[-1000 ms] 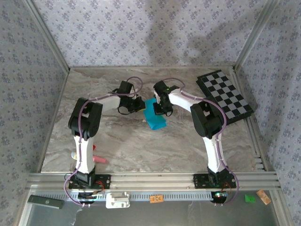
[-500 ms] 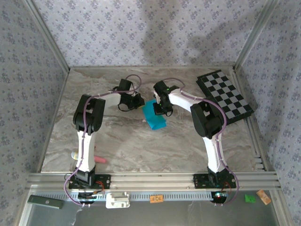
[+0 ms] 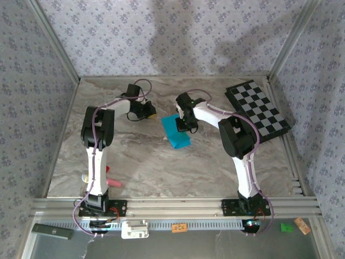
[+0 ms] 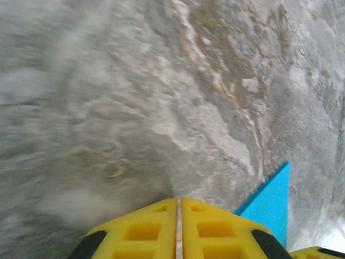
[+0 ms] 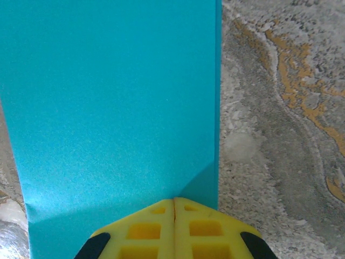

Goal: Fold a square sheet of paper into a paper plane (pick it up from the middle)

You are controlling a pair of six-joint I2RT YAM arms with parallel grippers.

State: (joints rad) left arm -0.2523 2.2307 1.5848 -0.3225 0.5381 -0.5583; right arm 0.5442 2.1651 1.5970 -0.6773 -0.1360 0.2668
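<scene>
1. Lying nearest, at about 7 o'clock from the middle of the tabletop (image 3: 161, 167), a small pink object (image 3: 114, 183) sits just beside the left arm (image 3: 96, 162).
2. The square sheet of paper (image 3: 175, 135) lies flat near the tabletop's middle. It is bright cyan-blue and shows as an oblong slanting from 11 o'clock to 5 o'clock.
3. The right arm (image 3: 237, 135) reaches in from 3 o'clock. The right jaws are pressed together, their yellow pads (image 5: 140, 229) meeting with no gap, tips down on the sheet near the middle of its right edge. In the right wrist view the sheet (image 5: 108, 108) stretches toward 12 o'clock from the tips, with bare marble past its straight edge at 3 o'clock.
4. The left jaws are slightly apart and grip nothing. They hang over bare marble at 10 o'clock from the sheet, apart from it. In the left wrist view one corner of the sheet (image 4: 272, 202) pokes in at 4 o'clock.
5. Farthest, at 2 o'clock, a black-and-white checkered board (image 3: 257, 109) lies in the far right corner, well apart from the sheet.
</scene>
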